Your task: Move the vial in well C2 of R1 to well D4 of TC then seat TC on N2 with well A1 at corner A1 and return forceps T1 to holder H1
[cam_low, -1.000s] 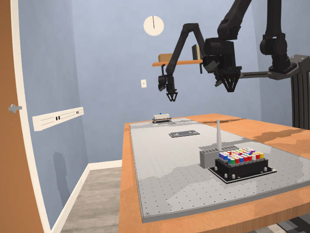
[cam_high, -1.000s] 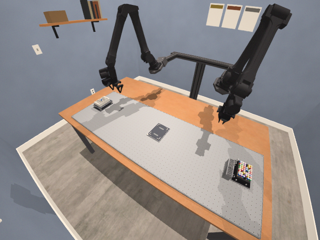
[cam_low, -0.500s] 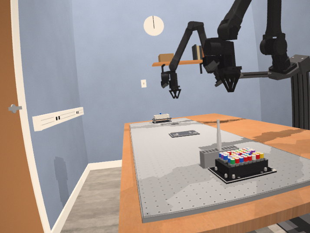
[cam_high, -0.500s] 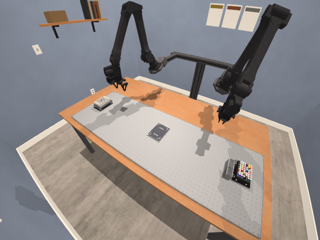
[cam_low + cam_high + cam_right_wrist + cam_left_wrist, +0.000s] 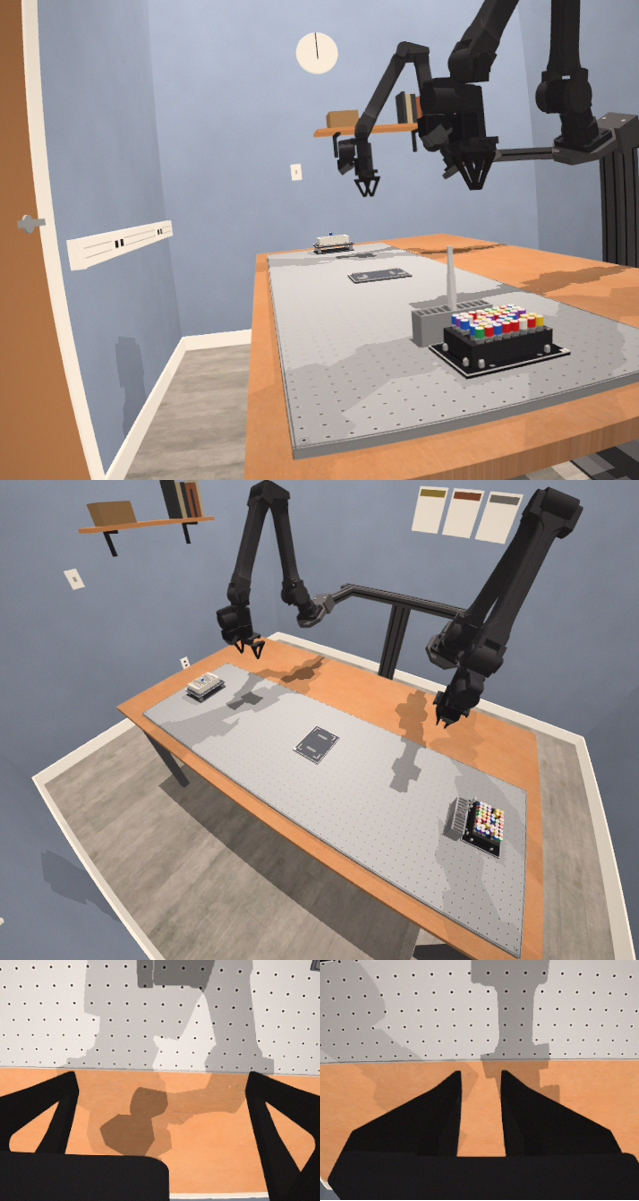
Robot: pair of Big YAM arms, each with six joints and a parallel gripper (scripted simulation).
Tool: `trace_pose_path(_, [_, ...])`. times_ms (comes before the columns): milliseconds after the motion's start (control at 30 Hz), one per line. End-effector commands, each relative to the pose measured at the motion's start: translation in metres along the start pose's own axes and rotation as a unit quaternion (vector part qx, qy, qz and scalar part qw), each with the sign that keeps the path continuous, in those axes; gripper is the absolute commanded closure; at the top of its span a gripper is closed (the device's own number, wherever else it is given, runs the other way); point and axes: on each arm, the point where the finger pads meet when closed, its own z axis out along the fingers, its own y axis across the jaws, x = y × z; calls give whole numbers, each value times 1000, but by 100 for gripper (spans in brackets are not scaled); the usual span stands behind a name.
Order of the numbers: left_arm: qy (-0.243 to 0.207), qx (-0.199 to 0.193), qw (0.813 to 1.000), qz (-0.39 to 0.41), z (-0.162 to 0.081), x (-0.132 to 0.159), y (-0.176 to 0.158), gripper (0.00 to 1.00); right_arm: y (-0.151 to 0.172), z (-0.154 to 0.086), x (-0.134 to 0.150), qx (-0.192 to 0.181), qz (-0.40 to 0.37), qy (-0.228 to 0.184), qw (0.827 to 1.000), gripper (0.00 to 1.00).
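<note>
Surface: grey perforated board laid on an orange-brown table, with arm shadows across both.
Tube carrier TC: atop raised nest N2, at the right arm's end of the board; apparently level. Corner marking too small to verify.
Blue-capped vial: upright in the carrier, cap above its top. Well name unreadable; floor contact cannot be confirmed.
Right gripper: fingers wide apart, pointing down, bare between. Held above table height, near the carrier but clear of it; carrier outside the gap between the fingers.
Left gripper: fingers narrow but parted, nothing between. Raised, well apart from the carrier, at the vial rack's end of the table.
Forceps T1: upright in holder H1, out of both grippers. Slot of each tip cannot be told.
Vial rack R1: just beside the holder, on its black nest plate, filled with many coloured caps.
Flat middle nest: between the two ends, bearing no carrier.

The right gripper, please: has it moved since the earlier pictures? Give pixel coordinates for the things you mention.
Yes, the right gripper [image 5: 250, 655] [image 5: 368, 195] [image 5: 162, 1080] has moved rightward in the top view, away from the tube carrier [image 5: 208, 686] [image 5: 332, 240].
</note>
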Motion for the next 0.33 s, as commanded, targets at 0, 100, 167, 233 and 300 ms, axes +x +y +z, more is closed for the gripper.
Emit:
trace_pose_path(0, [-8, -3, 1000, -8, -3, -10, 4, 76, 3, -9, -5, 1, 16, -8, 1000, 0])
trace_pose_path(100, [-8, -3, 1000, -8, -3, -10, 4, 76, -7, -6, -10, 6, 27, -7, 1000, 0])
trace_pose_path(167, [-8, -3, 1000, -8, -3, -10, 4, 76, -1, -6, -9, 2, 17, -10, 1000, 0])
trace_pose_path(233, [-8, -3, 1000, -8, -3, -10, 4, 76, -1, -6, -9, 2, 17, -10, 1000, 0])
trace_pose_path(300, [-8, -3, 1000, -8, -3, -10, 4, 76, -1, -6, -9, 2, 17, -10, 1000, 0])
